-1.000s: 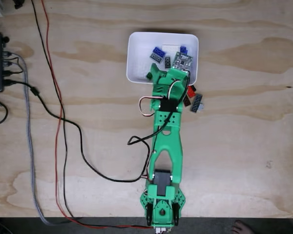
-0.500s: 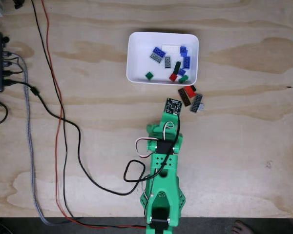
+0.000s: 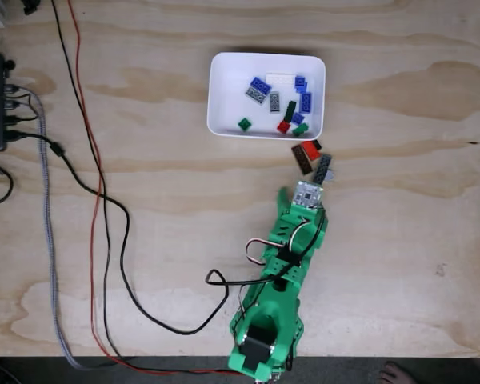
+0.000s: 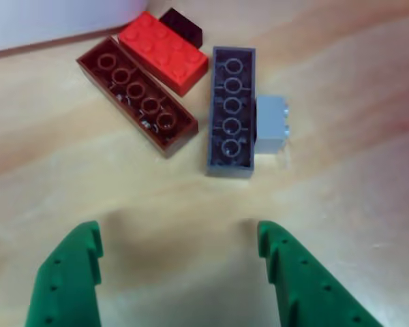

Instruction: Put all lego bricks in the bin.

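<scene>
- Jaws are standing wide apart and holding nothing: in the other view the green gripper (image 4: 180, 272) is showing two fingertips (image 4: 68, 272) at the bottom edge, with bare wood between them.
- Five bricks are lying on the table just ahead: a dark red brick (image 4: 138, 95) upside down, a bright red brick (image 4: 162, 51) touching it, a small black brick (image 4: 183, 26) behind, a dark grey brick (image 4: 230, 110) upside down, and a small light grey brick (image 4: 273, 124) against its side.
- In the fixed view this cluster (image 3: 312, 160) is sitting just below the white bin's (image 3: 224, 92) lower right corner; the bin is already holding about ten bricks.
- Judged from here, the dark grey brick is lying nearest and almost lengthwise to the approach, so closing across its narrow width is looking like the cleanest grip.
- One risk: the light grey brick touching it may be getting caught or pushed away by the right fingertip.
</scene>
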`<action>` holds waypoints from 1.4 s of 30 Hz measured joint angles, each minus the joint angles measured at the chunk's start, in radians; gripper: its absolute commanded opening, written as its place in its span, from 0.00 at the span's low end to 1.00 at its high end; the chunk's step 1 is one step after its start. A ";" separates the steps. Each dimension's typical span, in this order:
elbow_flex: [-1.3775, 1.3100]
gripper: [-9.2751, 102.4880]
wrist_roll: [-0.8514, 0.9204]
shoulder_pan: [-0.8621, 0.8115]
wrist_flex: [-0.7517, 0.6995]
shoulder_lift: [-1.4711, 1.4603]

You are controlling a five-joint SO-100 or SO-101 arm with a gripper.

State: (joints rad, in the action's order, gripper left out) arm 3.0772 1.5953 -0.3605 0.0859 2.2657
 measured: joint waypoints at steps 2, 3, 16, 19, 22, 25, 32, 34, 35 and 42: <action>0.000 0.30 0.017 -0.011 0.071 -0.052; 0.000 0.29 0.021 -0.020 0.101 -0.081; -0.175 0.27 0.048 -0.114 0.272 -0.425; -0.239 0.23 0.048 -0.106 0.270 -0.486; -0.267 0.19 0.032 -0.101 0.262 -0.505; -0.270 0.09 0.015 -0.081 0.244 -0.505; -0.268 0.08 -0.018 -0.044 0.147 -0.430; -0.267 0.08 -0.048 -0.018 0.081 -0.359; -0.264 0.08 -0.064 -0.003 0.034 -0.304; -0.279 0.08 -0.206 0.144 -0.391 0.225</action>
State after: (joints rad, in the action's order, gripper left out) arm 2.7980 1.3898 -0.2163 -0.3053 2.4912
